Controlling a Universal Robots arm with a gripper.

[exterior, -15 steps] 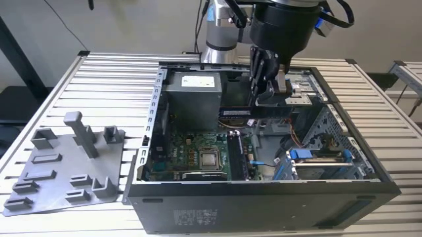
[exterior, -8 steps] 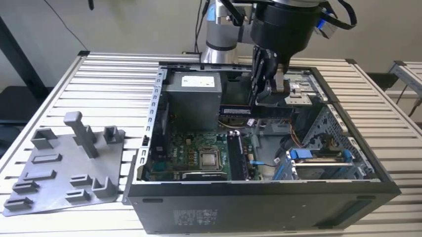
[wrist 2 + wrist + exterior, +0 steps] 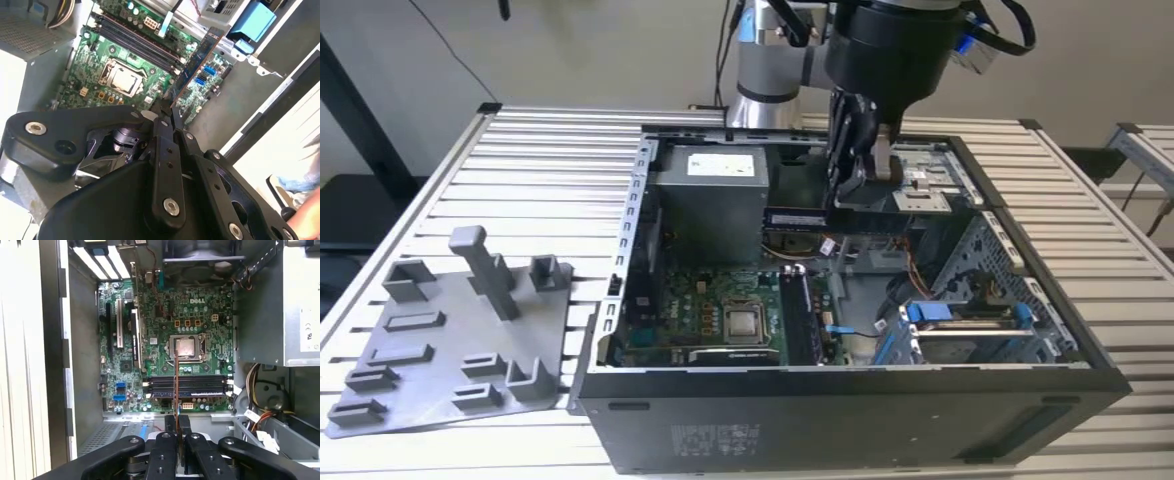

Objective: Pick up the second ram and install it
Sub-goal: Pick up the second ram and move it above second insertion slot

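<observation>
Setting: you have a slatted metal table (image 3: 1121, 250) with an open computer case (image 3: 854, 405) lying on it; a gray tray (image 3: 454, 345) of raised blocks lies just beside the case, at the exterior view's left
Claw: the gripper (image 3: 176, 422) is drawn in narrow and pinches the second ram (image 3: 176, 390) between its fingertips
Where the ram is: in the air inside the case opening, above the motherboard (image 3: 165, 340) and clear of it, not seated
Why held so: in the first wrist view you see the stick edge-on as a thin line, so the fingers press on its flat faces; I judge this leaves its long edges free
Alignment: in that same view the line crosses the memory slots (image 3: 187, 386) rather than lying along them
Around it: the processor socket (image 3: 186, 346) sits near the slots
In the way: the power supply (image 3: 707, 170) stands close at one side, loose cables (image 3: 255, 415) hang near the slot ends, and a blue bracket (image 3: 927, 312) sits on the drive cage; I judge the room for the arm is tight
</observation>
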